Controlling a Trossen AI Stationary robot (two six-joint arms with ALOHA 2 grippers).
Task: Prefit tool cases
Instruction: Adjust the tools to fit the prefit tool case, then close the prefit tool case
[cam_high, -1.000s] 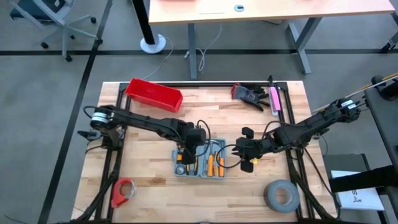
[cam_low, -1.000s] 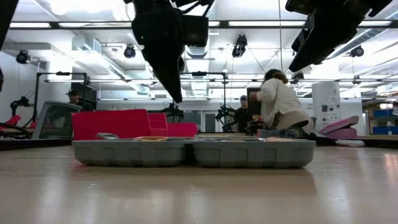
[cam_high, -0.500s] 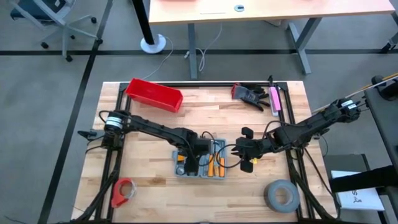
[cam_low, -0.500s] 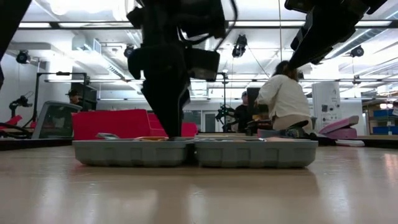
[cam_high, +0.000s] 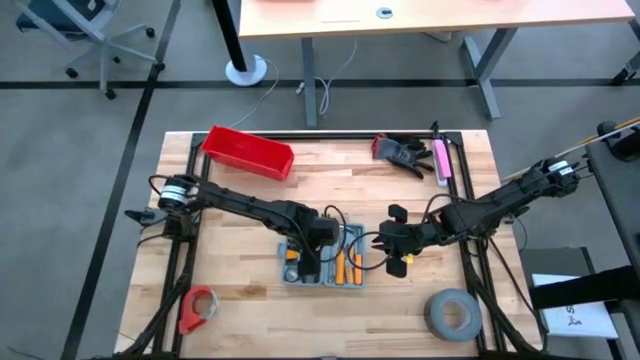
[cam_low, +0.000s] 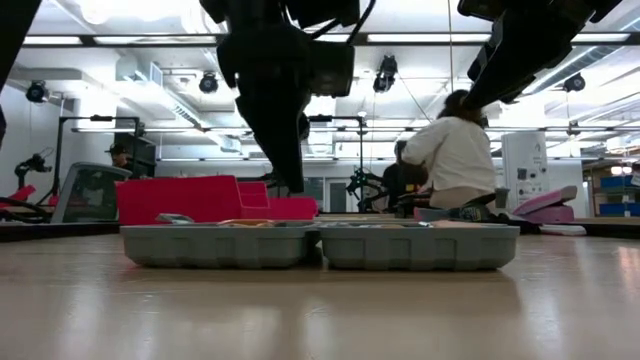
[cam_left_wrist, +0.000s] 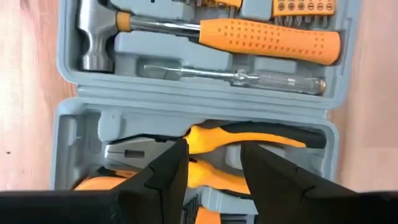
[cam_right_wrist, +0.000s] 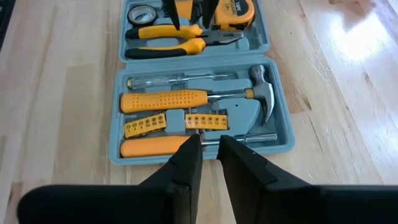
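The grey-blue tool case lies opened flat on the wooden table, both shells down and the recesses up. A hammer, an orange-handled screwdriver and pliers sit in the recesses. My left gripper points steeply down over the half with the pliers, open, with nothing between its fingers. In the low view its tips hang a little above the case. My right gripper hovers beside the case's right side, slanting down toward it, open by a narrow gap that holds nothing.
A red bin stands at the far left. A black glove and a pink object lie at the far right. A grey tape roll is near right and a red tape holder near left. People are in the room behind.
My left gripper has moved toward the table's near edge, over the case's pliers half, and come lower. Its jaws stand as wide as before.
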